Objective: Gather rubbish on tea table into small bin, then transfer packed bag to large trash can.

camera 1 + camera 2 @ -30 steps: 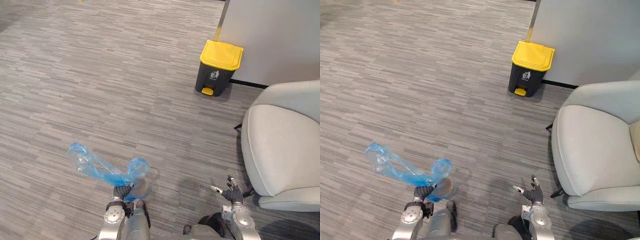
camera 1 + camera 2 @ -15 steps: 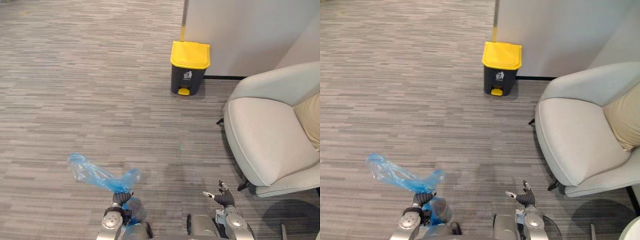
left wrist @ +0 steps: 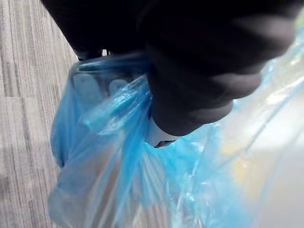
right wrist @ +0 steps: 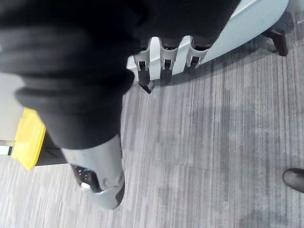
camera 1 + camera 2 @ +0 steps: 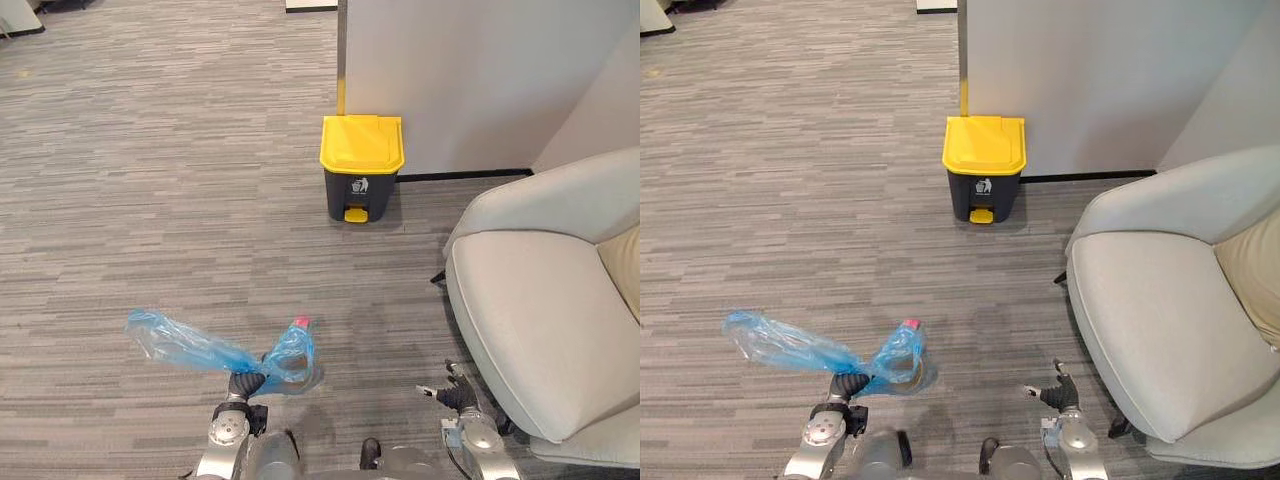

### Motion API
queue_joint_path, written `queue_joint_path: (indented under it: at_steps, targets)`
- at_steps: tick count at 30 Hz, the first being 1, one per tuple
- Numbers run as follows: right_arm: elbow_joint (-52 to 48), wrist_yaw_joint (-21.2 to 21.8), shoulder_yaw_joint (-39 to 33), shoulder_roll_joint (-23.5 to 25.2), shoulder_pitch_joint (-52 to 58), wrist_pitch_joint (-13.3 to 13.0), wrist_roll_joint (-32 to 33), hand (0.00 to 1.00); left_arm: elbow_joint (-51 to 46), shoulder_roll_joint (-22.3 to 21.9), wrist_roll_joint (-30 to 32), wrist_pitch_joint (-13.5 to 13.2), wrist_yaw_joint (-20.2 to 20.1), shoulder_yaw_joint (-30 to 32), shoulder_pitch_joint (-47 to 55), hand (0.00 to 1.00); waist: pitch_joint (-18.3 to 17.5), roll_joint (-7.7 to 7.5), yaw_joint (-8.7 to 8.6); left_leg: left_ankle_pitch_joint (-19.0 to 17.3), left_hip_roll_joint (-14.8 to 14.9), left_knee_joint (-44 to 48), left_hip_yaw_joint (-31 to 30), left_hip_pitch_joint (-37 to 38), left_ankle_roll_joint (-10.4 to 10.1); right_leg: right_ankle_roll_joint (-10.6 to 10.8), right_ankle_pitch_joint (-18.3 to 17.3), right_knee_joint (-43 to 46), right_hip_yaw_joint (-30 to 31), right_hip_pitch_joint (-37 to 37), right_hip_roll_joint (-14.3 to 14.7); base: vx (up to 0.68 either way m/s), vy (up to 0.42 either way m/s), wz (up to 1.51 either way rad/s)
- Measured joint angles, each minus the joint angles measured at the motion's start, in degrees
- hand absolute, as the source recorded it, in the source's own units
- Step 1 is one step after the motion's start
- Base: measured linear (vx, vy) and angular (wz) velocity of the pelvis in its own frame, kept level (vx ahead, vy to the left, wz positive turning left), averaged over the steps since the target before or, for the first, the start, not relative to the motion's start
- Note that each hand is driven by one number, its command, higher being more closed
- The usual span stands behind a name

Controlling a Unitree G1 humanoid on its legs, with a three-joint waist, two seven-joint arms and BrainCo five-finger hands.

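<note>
A blue plastic rubbish bag (image 5: 205, 351) hangs over the carpet at the lower left, its loose top trailing left and its filled end (image 5: 291, 357) showing a red cap. My left hand (image 5: 243, 384) is shut on the bag's neck; the left wrist view has the blue bag (image 3: 109, 156) bunched against the hand (image 3: 190, 90). The large trash can (image 5: 362, 166), dark with a shut yellow lid and yellow pedal, stands ahead against a wall. My right hand (image 5: 458, 394) hangs at the lower right with relaxed fingers (image 4: 164, 59) and holds nothing.
A pale grey armchair (image 5: 545, 310) fills the right side, close to my right hand, with a tan cushion (image 5: 1252, 285) on it. A light wall panel (image 5: 470, 80) rises behind the can. Grey striped carpet (image 5: 150, 180) stretches between me and the can.
The camera has moved, so the trash can now sits nearer the middle. The bag's filled end has swung up and right, showing a red cap.
</note>
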Motion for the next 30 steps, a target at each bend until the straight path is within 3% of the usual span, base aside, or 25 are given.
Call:
queue_joint_path:
  at_steps: [2,3,4,7,9,10,11,12,13,15,17,19,21,22,23,24,25,26,27,28,29,30]
  targets:
    - [0.11,-0.07,-1.34,0.48,-0.12,0.03,-0.40,0.00,0.02,-0.22,0.00,-0.02,-0.02,-0.02,0.01,1.00,0.14,-0.25,0.12,0.99,-2.92,-12.24,-1.05,-0.91,-0.72,1.78,-0.98,-0.60,0.81,1.21,-1.33,0.32,0.232,-0.22]
    - [0.31,-0.07,-1.54,-0.02,-0.33,0.00,-0.40,0.00,0.09,-0.51,0.01,-0.04,-0.03,-0.04,0.14,1.00,-0.19,0.52,0.22,3.52,-4.73,-22.62,-3.21,-0.09,-2.55,3.62,-2.12,-0.36,1.66,1.07,-1.60,0.35,0.315,-0.61]
    - [2.16,-0.06,-1.27,-0.69,-1.09,0.21,-0.48,0.00,0.76,-0.79,0.00,-0.04,0.05,0.04,0.34,1.00,-0.54,1.59,0.63,10.88,-5.41,-26.09,-4.49,0.59,0.71,5.69,-3.71,0.22,4.04,1.29,-1.27,0.35,0.310,-0.60]
    - [2.47,-0.06,-0.98,-0.09,-1.57,0.75,-0.85,0.00,2.29,0.52,0.01,0.10,0.03,0.03,-0.69,1.00,-0.91,-2.33,0.23,6.28,-9.47,-23.48,-1.94,0.41,2.73,7.97,-5.32,0.64,5.68,1.88,-6.11,0.40,0.236,-0.16]
    - [2.36,-0.02,-0.76,-0.09,-1.48,0.77,-1.89,0.00,2.58,-0.33,0.00,0.18,0.05,-0.24,-0.17,1.00,-0.98,-2.35,0.74,2.29,-10.44,-21.27,-0.31,2.03,3.99,8.86,-5.88,7.88,8.48,0.00,-7.77,0.40,0.222,-0.36]
    - [2.29,0.02,-0.65,0.40,-1.41,0.74,-2.29,0.00,2.56,-0.16,0.00,0.20,0.05,-0.61,1.00,1.00,-0.96,-2.28,0.33,0.51,-11.08,-21.57,0.47,4.58,4.51,10.97,-5.83,16.95,9.64,-2.59,-8.76,0.32,0.156,-0.23]
    - [2.27,0.03,-0.50,0.88,-1.18,0.75,-2.67,0.00,2.52,0.43,-0.01,0.25,0.10,-1.04,1.26,1.00,-1.04,-2.40,0.08,-0.74,-11.81,-22.14,0.95,7.38,5.32,14.63,-4.62,26.72,10.96,-6.15,-9.50,0.50,0.195,-0.13]
    - [2.25,0.04,-0.29,0.93,-0.69,0.75,-2.71,0.00,2.48,0.72,-0.01,0.27,0.12,-1.32,1.28,1.00,-1.02,-2.37,-0.06,-1.33,-11.83,-22.17,1.41,8.59,5.76,15.45,-4.57,31.16,11.35,-7.72,-9.44,0.44,0.084,-0.04]
    - [2.24,0.12,-0.16,1.02,-0.12,0.77,-2.78,0.00,2.37,1.14,-0.01,0.27,0.22,-1.91,1.34,1.00,-0.94,-2.24,0.18,-2.83,-11.82,-22.21,1.49,10.87,5.99,14.94,-4.96,38.53,11.27,-11.23,-9.12,0.53,0.051,-0.03]
    - [1.61,0.12,-0.18,1.10,-0.07,0.82,-2.81,0.00,2.32,2.09,-0.07,0.47,0.33,-1.83,1.44,1.00,-0.77,-1.96,-0.02,-4.53,-11.73,-23.47,1.48,15.03,5.84,11.52,-6.79,45.74,8.16,-17.23,-8.92,0.47,-0.027,-0.03]
    - [-0.52,0.11,-0.18,0.99,0.09,0.74,-2.93,0.00,1.09,2.15,-0.10,0.52,0.38,-1.76,1.35,1.00,-0.13,-0.81,-0.59,-5.23,-10.24,-26.10,1.43,19.83,4.76,7.84,-8.90,44.49,3.90,-22.51,-7.65,0.40,-0.088,-0.01]
    - [-0.57,0.11,-0.14,0.90,-0.29,0.74,-2.98,0.00,0.45,2.09,-0.10,0.44,0.35,-1.56,0.79,1.00,0.49,0.11,-1.04,-5.46,-8.07,-27.72,1.29,23.22,4.35,7.04,-8.82,36.64,1.11,-25.95,-5.59,0.45,-0.163,0.10]
    - [-0.15,0.06,0.13,0.73,-0.08,0.70,-3.18,0.00,0.55,3.29,-0.09,0.18,0.33,-1.13,0.70,1.00,-0.23,-1.28,-1.83,-5.77,-8.04,-28.28,-0.41,25.21,2.59,6.09,-1.91,20.14,1.29,-26.49,-3.85,0.60,-0.274,0.41]
    - [1.34,0.00,-0.03,-0.48,0.47,0.86,-3.43,0.00,2.67,2.78,-0.03,0.20,0.34,-1.15,-0.32,1.00,-0.15,-0.33,-2.73,-7.06,-6.94,-28.23,-3.33,26.55,0.34,2.02,5.38,18.20,0.83,-25.47,-3.01,0.52,-0.213,0.31]
    - [2.40,0.01,-0.19,-0.86,-0.07,1.10,-3.45,0.00,3.49,2.32,-0.02,0.34,0.33,-1.09,-0.72,1.00,-0.48,0.50,-2.58,-6.83,-5.81,-28.10,-4.15,26.53,-0.09,1.44,4.87,18.86,0.60,-25.43,-2.15,0.50,-0.211,0.17]
    - [2.29,-0.04,-0.52,-1.00,-0.37,1.14,-3.40,0.00,4.18,2.12,0.01,0.33,0.29,-1.04,-1.16,1.00,-0.48,0.46,-2.54,-4.69,-5.39,-27.10,-5.21,26.30,-2.45,0.47,2.23,19.62,0.26,-25.14,-1.85,0.47,-0.219,0.06]
    - [2.25,-0.04,-0.86,-1.15,-0.31,1.15,-3.32,0.00,4.55,1.58,0.07,0.38,0.27,-0.99,-1.78,1.00,-0.43,0.68,-3.20,-2.52,-4.58,-24.03,-5.89,25.47,-4.11,0.07,0.65,19.63,-0.80,-23.56,-1.81,0.47,-0.246,0.24]
    - [2.24,-0.04,-0.83,-1.14,0.30,1.16,-3.12,0.00,4.57,0.92,0.06,0.37,0.23,-0.87,-2.17,1.00,-0.41,0.68,-3.21,-0.50,-3.92,-18.63,-6.76,24.01,-4.40,-0.33,-0.17,18.43,-1.57,-21.07,-1.59,0.56,-0.286,0.41]
    - [2.04,-0.01,-0.66,-0.83,1.23,1.16,-2.66,0.00,4.55,-0.21,0.05,0.37,0.18,-0.21,-2.33,1.00,-0.26,0.59,-2.96,3.47,-2.30,-7.88,-8.00,20.70,-5.28,-0.56,-0.57,15.18,-2.34,-15.98,-0.98,0.37,-0.188,0.30]
    - [1.80,-0.02,-0.60,-0.23,1.51,1.16,-2.56,0.00,4.40,-0.62,0.02,0.36,0.15,-0.15,-2.22,1.00,-0.23,0.53,-2.68,3.23,-1.26,-2.75,-7.86,19.02,-5.50,-0.66,-0.64,13.60,-2.46,-13.59,-0.56,0.41,-0.194,0.13]
    - [0.41,-0.03,-0.43,0.32,2.09,1.13,-2.24,0.00,3.40,-1.35,0.02,0.31,0.02,-0.15,-1.41,1.00,-0.13,0.35,-1.92,2.50,0.63,6.61,-6.62,15.40,-4.33,-1.00,-0.84,10.53,-2.40,-9.16,0.23,0.25,-0.082,-0.07]
    - [-0.39,-0.05,-0.43,0.62,2.15,0.93,-2.06,0.00,2.67,-1.68,0.01,0.31,-0.03,-0.15,-0.87,1.00,-0.12,0.32,-1.52,2.12,1.32,9.72,-5.79,13.57,-3.72,-1.17,-0.95,9.43,-2.25,-7.48,0.52,0.30,-0.088,-0.21]
